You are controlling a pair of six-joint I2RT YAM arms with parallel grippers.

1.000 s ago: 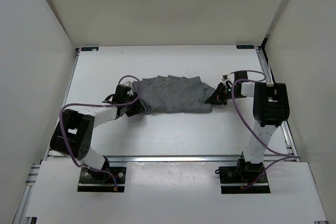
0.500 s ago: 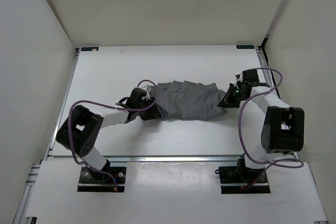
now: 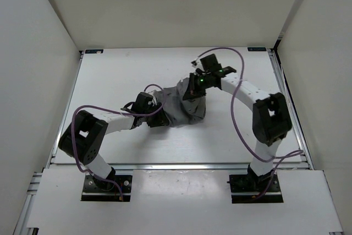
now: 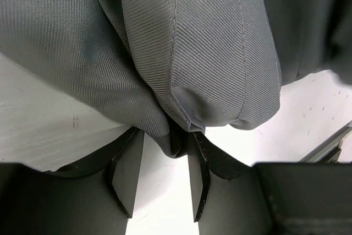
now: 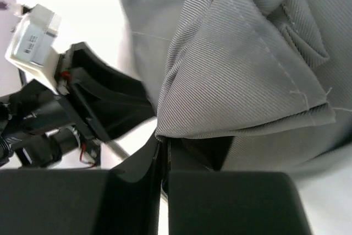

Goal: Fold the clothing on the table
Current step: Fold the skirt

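**Clothing (image 3: 186, 106) bunched between 2 end effectors**

The grey clothing lies crumpled near the middle of the worktop (image 3: 121, 75). The left end effector (image 4: 165, 146) is part open around a hem fold at its near left side. The right end effector (image 5: 163, 149), fingers together, pinches a fold at its far right side.

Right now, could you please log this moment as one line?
left gripper: part open around clothing | right gripper: shut on clothing | clothing: bunched on table
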